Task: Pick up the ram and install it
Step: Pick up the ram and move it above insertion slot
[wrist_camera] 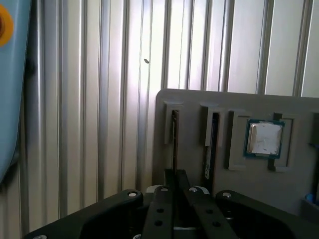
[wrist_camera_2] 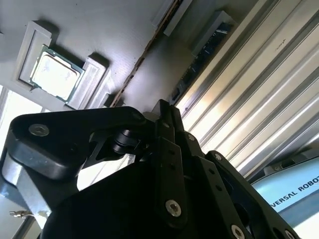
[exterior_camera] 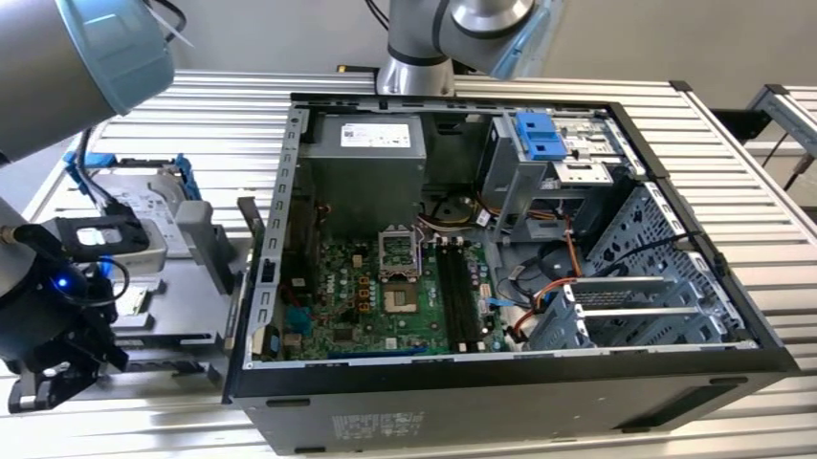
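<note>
In the first wrist view the ram (wrist_camera: 174,139) is a thin stick standing on edge in a slot of a grey holder (wrist_camera: 189,107). My gripper (wrist_camera: 174,174) has its black fingers shut on the stick's near end. A second stick (wrist_camera: 214,144) stands in the neighbouring slot. In the second wrist view the gripped ram (wrist_camera_2: 144,55) shows as a thin edge running to the gripper (wrist_camera_2: 164,107), with the second stick (wrist_camera_2: 199,59) beside it. In the exterior view the gripper (exterior_camera: 52,378) is low at the exterior view's left, outside the open computer case (exterior_camera: 281,239).
A processor chip (wrist_camera: 264,138) lies in a recess of the holder, also seen as the chip (wrist_camera_2: 55,72). Inside the case, the motherboard's long black slots (exterior_camera: 460,287) run beside the processor socket (exterior_camera: 398,258). A light-blue drive bracket (exterior_camera: 541,134) sits at the case's back. Ribbed metal table (wrist_camera: 99,99) lies all around.
</note>
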Robot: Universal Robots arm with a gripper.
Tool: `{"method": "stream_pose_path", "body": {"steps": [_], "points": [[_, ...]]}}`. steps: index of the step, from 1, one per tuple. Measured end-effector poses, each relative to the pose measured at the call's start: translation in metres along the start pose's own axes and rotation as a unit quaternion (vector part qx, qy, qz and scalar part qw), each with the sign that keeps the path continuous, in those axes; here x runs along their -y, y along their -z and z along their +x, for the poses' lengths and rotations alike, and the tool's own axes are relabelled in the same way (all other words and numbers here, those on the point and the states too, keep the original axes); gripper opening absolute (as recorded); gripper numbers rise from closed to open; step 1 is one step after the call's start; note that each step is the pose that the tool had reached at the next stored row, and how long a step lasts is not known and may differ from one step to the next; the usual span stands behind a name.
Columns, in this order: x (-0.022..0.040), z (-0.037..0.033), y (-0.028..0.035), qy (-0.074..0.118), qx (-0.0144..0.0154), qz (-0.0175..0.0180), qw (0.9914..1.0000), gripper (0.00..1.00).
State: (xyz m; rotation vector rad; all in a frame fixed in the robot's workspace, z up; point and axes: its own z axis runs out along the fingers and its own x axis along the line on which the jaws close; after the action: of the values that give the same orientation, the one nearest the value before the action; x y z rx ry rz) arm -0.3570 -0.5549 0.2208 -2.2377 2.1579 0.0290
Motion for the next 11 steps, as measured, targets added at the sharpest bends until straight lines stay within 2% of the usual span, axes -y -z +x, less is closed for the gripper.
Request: {"method": "stream_pose_path", "body": {"steps": [11], "points": [[0.0002, -0.0005, 0.0138, 0.0, 0.0, 0.0, 1.0, 0.0]]}}
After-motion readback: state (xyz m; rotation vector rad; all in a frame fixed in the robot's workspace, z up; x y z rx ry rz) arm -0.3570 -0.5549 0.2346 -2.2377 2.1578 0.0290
